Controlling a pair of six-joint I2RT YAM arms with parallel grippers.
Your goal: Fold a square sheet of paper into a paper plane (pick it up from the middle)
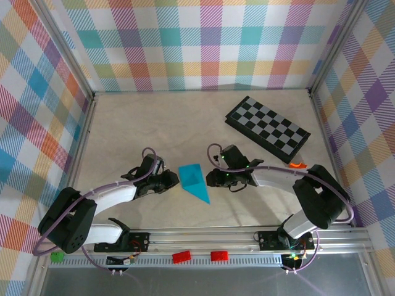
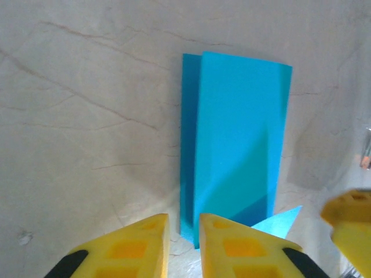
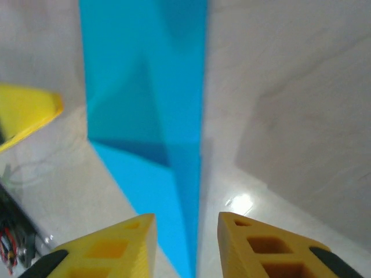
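Note:
The square sheet of paper [image 1: 195, 182] is cyan-blue and folded into a narrow pointed dart shape. It lies mid-table with its tip toward the near edge. My left gripper [image 1: 173, 180] sits just left of it, and my right gripper [image 1: 212, 179] just right of it. In the left wrist view the yellow jaws of the left gripper [image 2: 184, 223] stand slightly apart, and the paper's [image 2: 237, 133] near edge lies just beyond them, not pinched. In the right wrist view the right gripper [image 3: 186, 223] is open, and the paper [image 3: 145, 87] runs down on the table between the fingers.
A black-and-grey checkered board [image 1: 267, 129] lies at the back right, with a small orange curved piece [image 1: 298, 164] near its front corner. Two red blocks [image 1: 181, 256] and a green piece [image 1: 57, 256] sit on the front rail. Patterned walls enclose the table.

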